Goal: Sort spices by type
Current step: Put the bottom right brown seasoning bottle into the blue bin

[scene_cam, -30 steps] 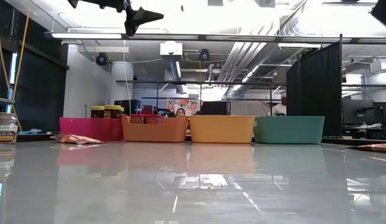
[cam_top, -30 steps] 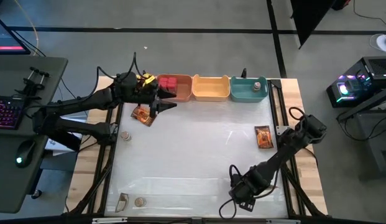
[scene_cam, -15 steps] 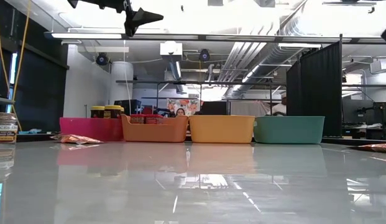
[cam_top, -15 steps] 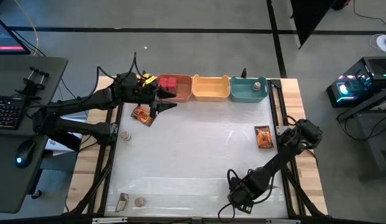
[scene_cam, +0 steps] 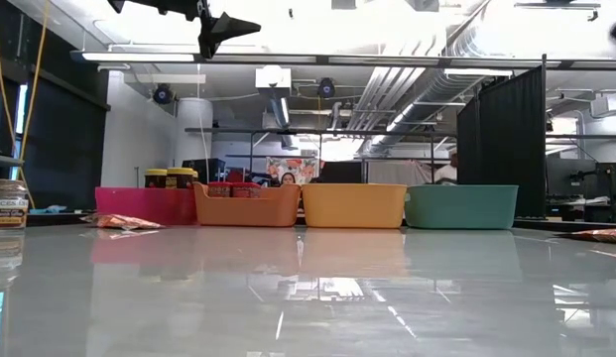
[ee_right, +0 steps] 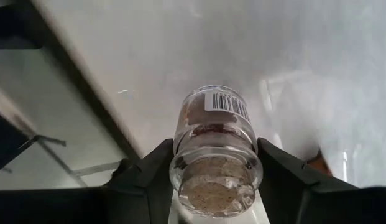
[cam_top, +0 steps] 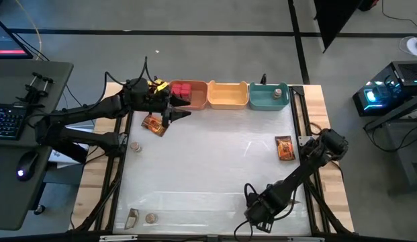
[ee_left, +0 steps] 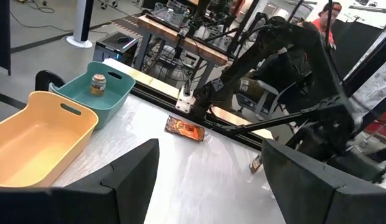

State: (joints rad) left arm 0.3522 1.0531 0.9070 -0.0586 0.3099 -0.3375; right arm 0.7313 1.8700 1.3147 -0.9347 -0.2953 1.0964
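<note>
My right gripper (cam_top: 258, 212) is at the table's near edge, shut on a small glass spice jar (ee_right: 214, 149) with a barcode label. Its lid is in view. My left gripper (cam_top: 178, 113) hovers open, high above the table in front of the bins, also in the low view (scene_cam: 228, 25). One foil packet (cam_top: 153, 124) lies flat below it, another foil packet (cam_top: 285, 148) near the right edge. Loose jars stand at the left edge (cam_top: 135, 146) and the near left corner (cam_top: 152, 218). Yellow-lidded jars (cam_top: 156, 85) and red boxes (cam_top: 184, 88) sit in bins. My right gripper pinches the jar between its two fingers (ee_right: 149, 174), one on either side of the glass wall near its lid (ee_right: 180, 163). The lid end faces the wrist and the base points away, toward the table. Whether the jar touches the table, I cannot tell.
Four bins line the far edge: pink (cam_top: 149, 94), orange-red (cam_top: 195, 102), yellow (cam_top: 228, 99) and teal (cam_top: 265, 101), which holds one jar (cam_top: 277, 93). A dark rail (ee_right: 74, 81) frames the table's edge near my right gripper. A desk with a keyboard stands left of the table.
My right gripper, with the jar, has eased a little toward the table's near edge, and its arm has shifted with it. The left arm has kept still.
</note>
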